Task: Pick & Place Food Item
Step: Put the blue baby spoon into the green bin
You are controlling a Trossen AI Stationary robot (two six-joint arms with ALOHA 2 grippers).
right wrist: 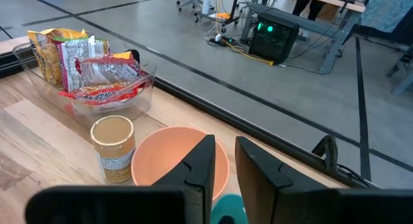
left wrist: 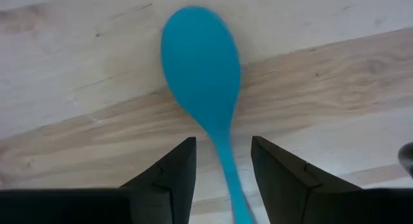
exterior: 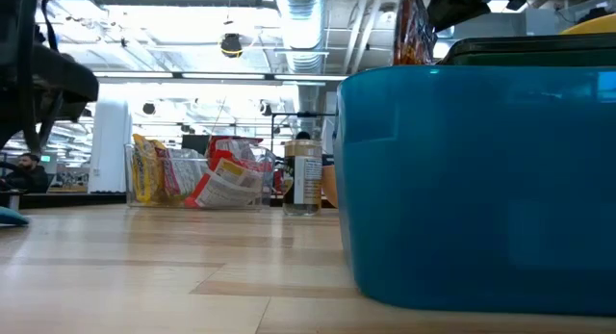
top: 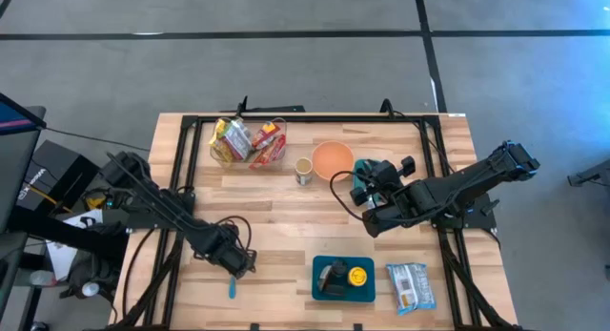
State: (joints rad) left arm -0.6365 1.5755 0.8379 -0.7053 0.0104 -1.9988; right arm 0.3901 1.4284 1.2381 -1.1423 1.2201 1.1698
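Left hand (left wrist: 222, 169) straddles blue spoon (left wrist: 201, 62)

A jar (top: 303, 171) stands between a snack bin (top: 250, 143) and a bowl (top: 332, 158).

Light: bright, even, from ceiling strip lamps (exterior: 192, 79) above the table (top: 286, 202).
Shadows: soft and faint on the table.
Glare: bluish wash on the floor right of the table.
Blur: blue container (exterior: 472, 180) and blue spoon (left wrist: 201, 69) soft-edged.
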